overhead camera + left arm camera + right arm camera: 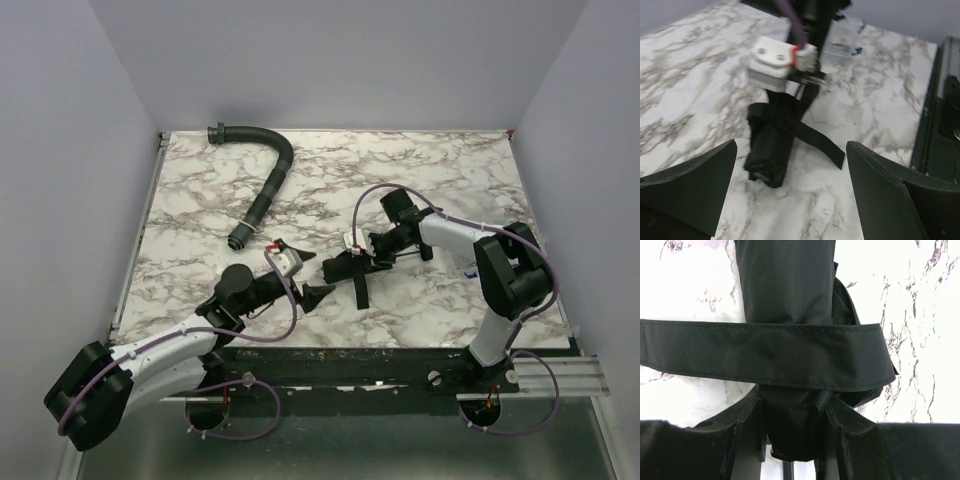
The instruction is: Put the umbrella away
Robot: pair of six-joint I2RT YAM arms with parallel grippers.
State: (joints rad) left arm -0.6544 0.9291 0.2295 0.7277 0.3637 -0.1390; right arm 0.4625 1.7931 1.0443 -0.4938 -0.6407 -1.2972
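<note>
A: Nearest the lens are the left pincer's (791, 147) two dark fingers (695, 190), one at each lower corner of the left wrist view. How do they stand?

B: Spread wide, gripping nothing. The umbrella (770, 150) lies just ahead of them, its blunt end pointing into the gap and apart from both fingers.

A: And where is the umbrella itself?

B: Flat on the marble table (450, 180), folded into a short black bundle, between the two pincers. The left pincer is at its near end, the right pincer (792, 415) at its far end.

A: Is the right pincer holding it?

B: Yes. In the right wrist view its fingers press against either side of the bundle's end, so it is closed on the umbrella. The white camera block (775, 60) on that wrist sits just above the umbrella's far end.

A: What about the strap (765, 355)?

B: A flat black band crosses the bundle. In the left wrist view its loose end trails off the umbrella's side onto the table. I cannot tell whether it is fastened anywhere.

A: Anything else near the umbrella?

B: A black ribbed hose (270, 185), curved like a hook, lies well beyond the umbrella, on the side away from the arm bases, touching neither it nor either pincer
</note>
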